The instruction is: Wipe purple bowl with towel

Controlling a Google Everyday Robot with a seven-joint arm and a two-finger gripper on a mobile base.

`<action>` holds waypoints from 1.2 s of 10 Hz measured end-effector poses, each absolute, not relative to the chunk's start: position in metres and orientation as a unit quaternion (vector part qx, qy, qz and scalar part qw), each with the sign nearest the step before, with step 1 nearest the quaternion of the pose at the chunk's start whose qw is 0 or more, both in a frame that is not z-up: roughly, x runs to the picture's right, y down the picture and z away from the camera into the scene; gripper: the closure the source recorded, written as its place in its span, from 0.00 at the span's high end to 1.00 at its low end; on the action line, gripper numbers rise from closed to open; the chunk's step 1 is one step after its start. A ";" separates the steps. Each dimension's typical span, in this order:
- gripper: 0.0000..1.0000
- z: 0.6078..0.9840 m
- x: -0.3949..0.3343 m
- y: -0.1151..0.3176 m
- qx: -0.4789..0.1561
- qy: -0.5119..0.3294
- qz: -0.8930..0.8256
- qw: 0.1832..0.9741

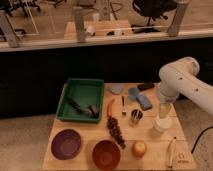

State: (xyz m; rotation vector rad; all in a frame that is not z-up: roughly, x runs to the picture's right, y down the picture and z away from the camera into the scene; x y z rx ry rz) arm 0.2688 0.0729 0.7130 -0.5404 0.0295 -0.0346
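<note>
1. Purple bowl (66,144) sat empty at the near left corner of the wooden table (87,130), just left of the orange-brown bowl (106,154).
2. The towel (116,89), a small pale cloth, lay at the table's far edge, right of the green tray (92,92) and well apart from the purple bowl.
3. A blue sponge block (144,102) rested right of the towel.
4. The gripper (161,120) hung over the table's right side, well apart from bowl and towel; whether it grasped anything could not be told.
</note>
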 end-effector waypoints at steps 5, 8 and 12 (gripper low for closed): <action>0.80 0.765 0.225 0.009 -0.209 -0.077 0.003 0.975; 0.80 0.797 0.172 -0.001 -0.193 -0.110 0.000 0.975; 0.80 0.813 0.148 -0.002 -0.195 -0.116 -0.012 0.974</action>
